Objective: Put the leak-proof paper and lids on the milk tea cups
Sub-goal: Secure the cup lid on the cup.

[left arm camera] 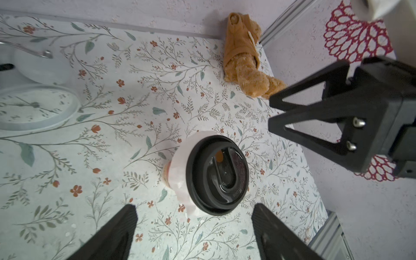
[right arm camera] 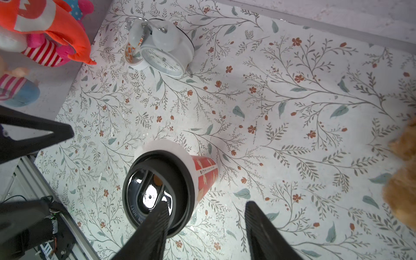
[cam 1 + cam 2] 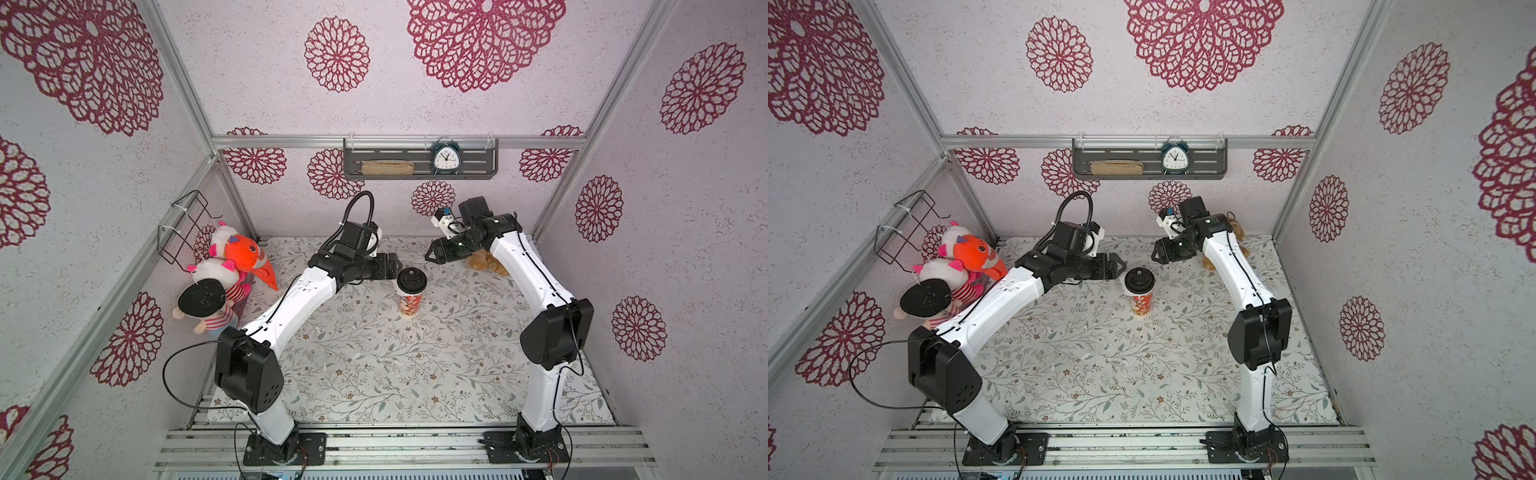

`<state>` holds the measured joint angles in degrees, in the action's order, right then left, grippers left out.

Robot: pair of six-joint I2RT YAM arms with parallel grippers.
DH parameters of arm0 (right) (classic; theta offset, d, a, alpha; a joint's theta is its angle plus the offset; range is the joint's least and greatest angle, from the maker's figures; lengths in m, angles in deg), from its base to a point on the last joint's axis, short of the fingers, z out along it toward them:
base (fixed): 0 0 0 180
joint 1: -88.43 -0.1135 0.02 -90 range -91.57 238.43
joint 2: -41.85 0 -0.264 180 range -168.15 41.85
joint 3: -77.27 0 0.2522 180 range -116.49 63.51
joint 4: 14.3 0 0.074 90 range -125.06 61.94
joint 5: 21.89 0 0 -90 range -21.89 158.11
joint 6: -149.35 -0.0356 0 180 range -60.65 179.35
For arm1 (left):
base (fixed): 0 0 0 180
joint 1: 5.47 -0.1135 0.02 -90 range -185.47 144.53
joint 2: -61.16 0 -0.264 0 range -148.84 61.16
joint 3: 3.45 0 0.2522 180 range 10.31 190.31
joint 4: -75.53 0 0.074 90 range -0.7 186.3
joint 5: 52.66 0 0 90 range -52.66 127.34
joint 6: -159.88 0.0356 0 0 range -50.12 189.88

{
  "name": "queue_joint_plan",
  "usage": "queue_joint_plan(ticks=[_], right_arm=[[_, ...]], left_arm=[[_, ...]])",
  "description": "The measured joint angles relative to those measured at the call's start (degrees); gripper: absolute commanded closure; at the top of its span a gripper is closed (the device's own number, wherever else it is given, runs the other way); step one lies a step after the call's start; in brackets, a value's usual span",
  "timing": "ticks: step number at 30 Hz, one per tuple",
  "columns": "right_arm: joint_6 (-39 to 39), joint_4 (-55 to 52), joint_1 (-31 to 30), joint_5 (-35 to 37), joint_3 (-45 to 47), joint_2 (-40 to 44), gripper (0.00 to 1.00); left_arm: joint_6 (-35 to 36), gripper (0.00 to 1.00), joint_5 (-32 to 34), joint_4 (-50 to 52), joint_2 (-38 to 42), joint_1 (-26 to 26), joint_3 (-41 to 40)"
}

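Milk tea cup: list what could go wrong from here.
1. The milk tea cup is tall with a narrow base, and the left gripper and right gripper hang close with open jaws; a nudge could tip it.
2. The leak-proof paper sticks out unevenly from under the black lid, so it may not seal all round.

The cup [image 3: 409,306] stands upright mid-table [image 3: 374,374], capped by a black lid [image 3: 411,281]. A white edge of paper [image 3: 404,296] shows just beneath the lid. The left gripper [image 3: 395,266] sits just beside the lid, and the right gripper [image 3: 429,254] hangs near but apart from it. Plush toys [image 3: 226,266] crowd the left wall, and a clock [image 3: 444,158] stands on the shelf [image 3: 374,160].
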<state>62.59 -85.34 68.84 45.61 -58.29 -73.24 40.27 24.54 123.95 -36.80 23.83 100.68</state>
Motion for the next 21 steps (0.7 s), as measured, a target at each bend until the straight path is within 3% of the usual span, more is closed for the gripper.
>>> queue_joint_plan(ticks=[5,21], right_arm=[[5.6,-4.4,0.0,-0.7,-6.4,-4.3,0.42],[12.4,-7.6,0.1,-4.9,-9.9,-8.2,0.42]], left_arm=[[-2.7,0.15,1.8,1.0,-1.6,2.6,0.9],[-6.2,0.15,6.5,4.4,-9.5,3.7,6.0]])
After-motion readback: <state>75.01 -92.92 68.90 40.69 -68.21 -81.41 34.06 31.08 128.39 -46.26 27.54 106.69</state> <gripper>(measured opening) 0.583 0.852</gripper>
